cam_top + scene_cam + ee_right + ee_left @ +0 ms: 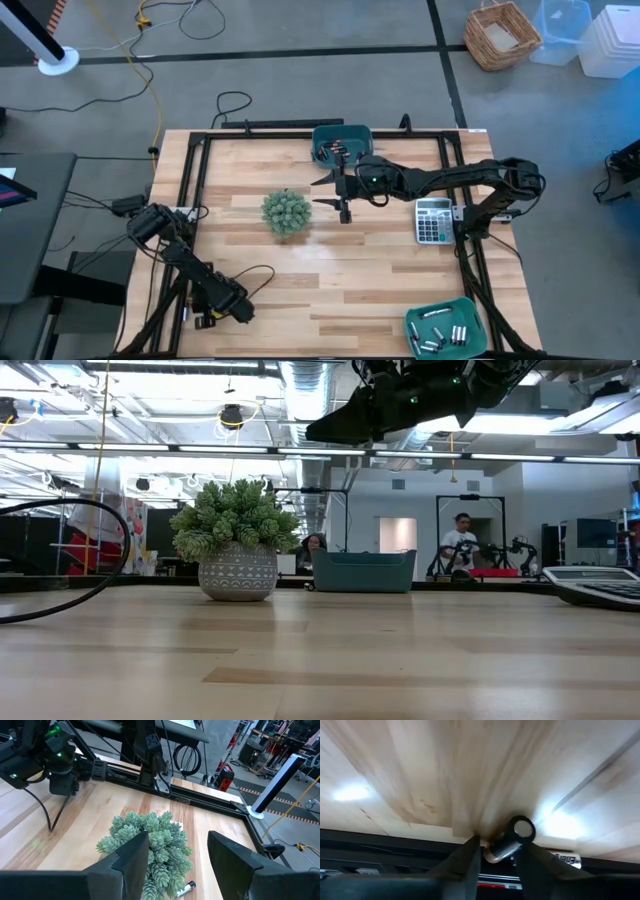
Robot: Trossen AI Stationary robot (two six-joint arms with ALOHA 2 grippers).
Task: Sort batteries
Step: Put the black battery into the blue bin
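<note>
One battery (510,841) — silvery cylinder, dark cap

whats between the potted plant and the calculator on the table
High view: the right gripper hangs open above that stretch, between the potted plant and the calculator; nothing else lies on the wood there.

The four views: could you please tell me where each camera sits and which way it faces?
High: above the table, looking straight down; shows both arms, left gripper and right gripper.
Low: at table-top height, looking level across to the plant and bin; right arm overhead.
Left wrist: on the left arm, facing the wood; its fingers flank a battery.
Right wrist: on the right arm, facing the plant; its open fingers show.
Shared: high, low and right wrist all show the plant.
</note>
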